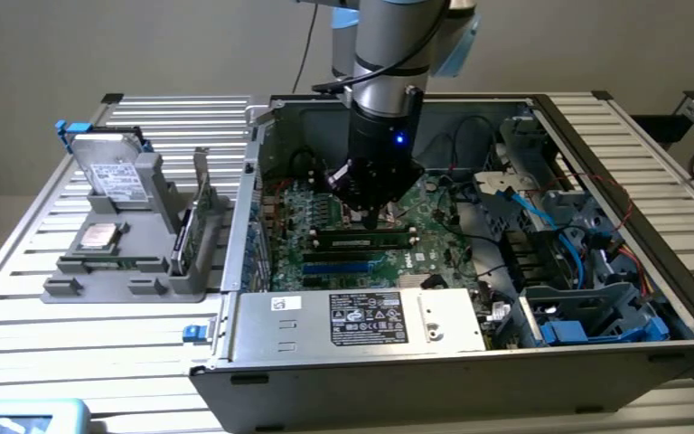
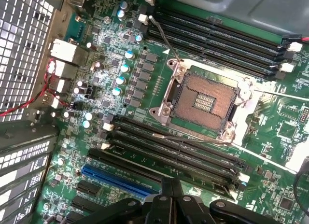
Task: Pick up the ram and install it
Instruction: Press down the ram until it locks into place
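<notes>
The ram (image 1: 365, 240), a narrow green stick with dark chips, stands on edge in a memory slot of the motherboard (image 1: 437, 212) inside the open computer case. My gripper (image 1: 371, 217) hangs straight down just above it, towards the stick's middle; whether it touches the stick I cannot tell. In the wrist view the gripper (image 2: 171, 183) is shut with nothing between its fingers. Its tips sit over the near row of black memory slots (image 2: 174, 154), beside the bare processor socket (image 2: 205, 101).
The case walls (image 1: 613, 172) ring the board, with cables and blue drive bays (image 1: 588, 316) on the exterior view's right and the power supply (image 1: 360, 318) in front. A grey fixture (image 1: 118, 271) outside the case holds a hard drive (image 1: 112, 172), a silvery chip (image 1: 98, 237) and an upright card (image 1: 199, 208).
</notes>
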You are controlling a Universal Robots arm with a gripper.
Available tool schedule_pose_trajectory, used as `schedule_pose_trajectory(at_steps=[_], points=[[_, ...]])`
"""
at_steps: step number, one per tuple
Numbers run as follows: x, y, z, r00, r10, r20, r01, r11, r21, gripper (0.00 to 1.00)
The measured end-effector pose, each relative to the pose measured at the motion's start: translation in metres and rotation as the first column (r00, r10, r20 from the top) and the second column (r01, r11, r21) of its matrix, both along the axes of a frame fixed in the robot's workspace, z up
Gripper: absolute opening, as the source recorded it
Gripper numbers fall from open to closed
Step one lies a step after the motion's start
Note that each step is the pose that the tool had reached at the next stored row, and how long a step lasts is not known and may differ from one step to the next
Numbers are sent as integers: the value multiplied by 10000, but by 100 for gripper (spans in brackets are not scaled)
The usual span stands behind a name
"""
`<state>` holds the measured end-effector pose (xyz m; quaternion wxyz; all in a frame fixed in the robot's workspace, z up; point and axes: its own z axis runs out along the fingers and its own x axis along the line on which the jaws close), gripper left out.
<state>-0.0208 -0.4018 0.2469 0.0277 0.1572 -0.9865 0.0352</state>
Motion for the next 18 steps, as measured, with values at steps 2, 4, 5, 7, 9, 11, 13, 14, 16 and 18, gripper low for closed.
schedule_pose_trajectory(at_steps=[2, 4, 5, 7, 9, 11, 13, 14, 16, 18], points=[[0, 0, 0, 9998, -200, 31, 200, 9998, -38, 11], [0, 0, 0, 9992, -405, 63, 406, 9991, -74, 11], [0, 0, 0, 9987, -506, 78, 507, 9987, -91, 11], [0, 0, 0, 9974, -708, 106, 709, 9974, -121, 11], [0, 0, 0, 9957, -915, 136, 917, 9957, -149, 11], [0, 0, 0, 9936, -1117, 163, 1120, 9935, -177, 11], [0, 0, 0, 9909, -1334, 183, 1338, 9908, -198, 11], [0, 0, 1, 9892, -1451, 188, 1455, 9891, -205, 11], [-1, 0, 0, 9876, -1557, 191, 1561, 9875, -212, 11], [0, 0, 0, 9876, -1556, 191, 1560, 9875, -217, 11]])
